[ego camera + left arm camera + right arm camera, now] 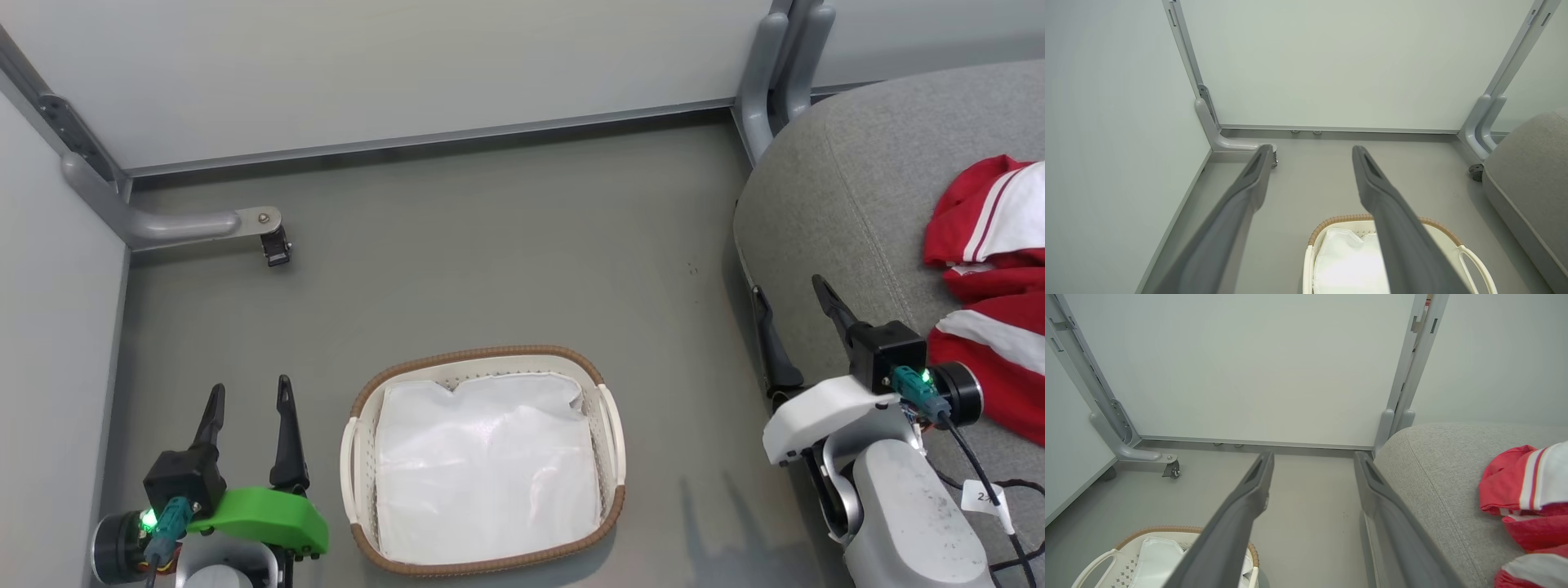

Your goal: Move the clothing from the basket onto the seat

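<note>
Red clothing [992, 286] with white panels and stripes lies on the grey seat [849, 188] at the right; the right wrist view shows the clothing [1527, 498] on the seat [1437, 473] too. The cream basket [483, 459] with its brown rim stands on the floor, holding only its white cloth liner; its rim [1331, 222] and liner [1155, 555] appear in the wrist views. My left gripper [249, 396] hangs open to the left of the basket. My right gripper [790, 296] is open at the seat's left edge, with nothing between its fingers.
Pale partition panels enclose the grey floor at the back and left. A grey panel foot with a caster [273, 245] juts out at the back left. Two grey posts [784, 65] stand behind the seat's corner. Open floor lies between the basket and the back wall.
</note>
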### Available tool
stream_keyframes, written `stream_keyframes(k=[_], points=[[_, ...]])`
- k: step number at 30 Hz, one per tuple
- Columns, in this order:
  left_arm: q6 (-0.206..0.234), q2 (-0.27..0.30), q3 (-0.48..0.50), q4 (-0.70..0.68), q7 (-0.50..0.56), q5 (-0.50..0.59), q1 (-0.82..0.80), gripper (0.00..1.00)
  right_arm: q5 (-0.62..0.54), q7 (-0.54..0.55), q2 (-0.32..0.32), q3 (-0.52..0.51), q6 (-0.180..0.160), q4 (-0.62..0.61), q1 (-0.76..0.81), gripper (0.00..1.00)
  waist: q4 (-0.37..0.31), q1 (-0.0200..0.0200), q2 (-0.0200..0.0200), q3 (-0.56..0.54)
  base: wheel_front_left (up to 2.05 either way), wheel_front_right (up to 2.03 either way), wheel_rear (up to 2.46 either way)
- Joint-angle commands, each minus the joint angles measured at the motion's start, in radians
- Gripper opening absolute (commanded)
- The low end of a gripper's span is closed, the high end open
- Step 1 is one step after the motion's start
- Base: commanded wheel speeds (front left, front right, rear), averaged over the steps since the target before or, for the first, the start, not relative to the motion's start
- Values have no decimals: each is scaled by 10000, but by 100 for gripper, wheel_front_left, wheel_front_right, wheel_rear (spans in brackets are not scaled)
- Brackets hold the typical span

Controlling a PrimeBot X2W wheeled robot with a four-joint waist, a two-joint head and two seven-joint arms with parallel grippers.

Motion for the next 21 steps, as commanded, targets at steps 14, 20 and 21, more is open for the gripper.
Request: stream_keyframes(k=[14,20,21], points=[[20,-1,-10,-366,-6,-541,874,100,734,0,-26,370,-11,-71,913,100,119,0,0,-630,0,0,0],[-267,-19,-5,-264,0,-1037,801,0,724,0,23,358,0,0,888,0,126,0,0,-622,0,0,0],[-266,-21,3,-204,14,-1057,790,0,744,11,34,345,0,50,891,0,127,0,0,-623,0,0,0]])
